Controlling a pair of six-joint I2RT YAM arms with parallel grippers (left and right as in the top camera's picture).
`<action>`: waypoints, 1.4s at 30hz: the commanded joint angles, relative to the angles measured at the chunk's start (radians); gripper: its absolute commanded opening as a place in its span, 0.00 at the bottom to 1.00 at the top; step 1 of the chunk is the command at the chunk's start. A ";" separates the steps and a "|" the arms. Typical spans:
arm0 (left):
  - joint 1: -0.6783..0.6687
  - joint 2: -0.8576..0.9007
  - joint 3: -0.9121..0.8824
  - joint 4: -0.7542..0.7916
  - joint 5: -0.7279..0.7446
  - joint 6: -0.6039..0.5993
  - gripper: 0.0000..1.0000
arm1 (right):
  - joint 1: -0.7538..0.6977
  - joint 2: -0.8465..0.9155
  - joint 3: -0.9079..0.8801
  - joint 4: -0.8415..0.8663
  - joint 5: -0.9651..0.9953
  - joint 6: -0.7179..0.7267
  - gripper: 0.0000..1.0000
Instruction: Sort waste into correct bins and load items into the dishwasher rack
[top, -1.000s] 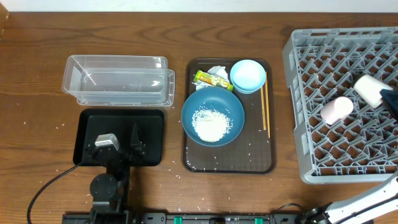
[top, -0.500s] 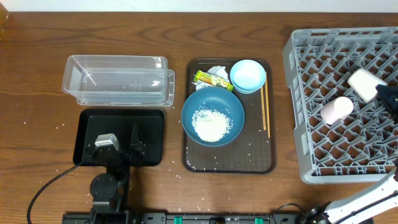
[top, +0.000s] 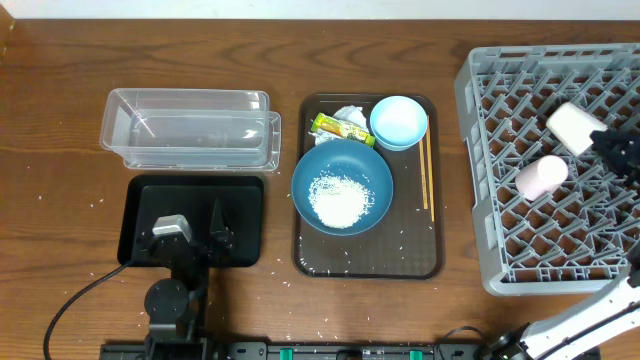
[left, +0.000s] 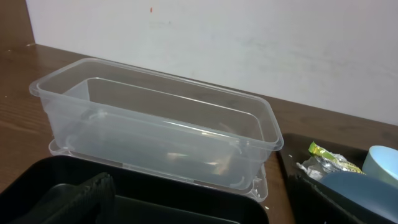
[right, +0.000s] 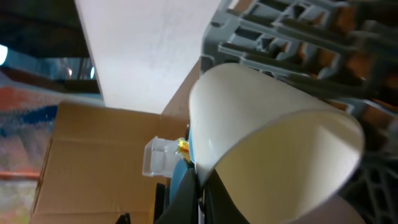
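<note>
Right gripper (top: 600, 140): my jaws are closed on the rim of the white cup (top: 573, 127), its thin wall pinched between them.
White cup: tilted over the far right part of the grey rack (top: 470, 180); I cannot tell whether it touches the grid.
Pink cup (top: 541, 176): on its side inside the rack, just nearer than the white cup.
Left gripper (top: 200, 232): my jaws stand wide with nothing between them, above the black tray (top: 245, 200), far left of the rack.
Clear tub (top: 190, 130): far left of the rack, beyond the black tray.
Brown tray (top: 365, 255): just left of the rack.
On it: dark-blue bowl (top: 375, 165) with rice (top: 338, 198), light-blue bowl (top: 399, 121), wrapper (top: 340, 127), tissue (top: 350, 113).
Chopsticks (top: 428, 175): along the edge nearest the rack.
</note>
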 joint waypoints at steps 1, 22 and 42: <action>0.005 -0.006 -0.021 -0.036 -0.005 0.009 0.91 | -0.029 0.004 0.000 0.003 0.058 0.051 0.01; 0.005 -0.006 -0.021 -0.036 -0.005 0.009 0.91 | -0.122 -0.013 0.000 -0.076 0.245 0.208 0.07; 0.005 -0.006 -0.021 -0.036 -0.005 0.009 0.91 | -0.097 -0.549 0.000 0.018 0.544 0.539 0.23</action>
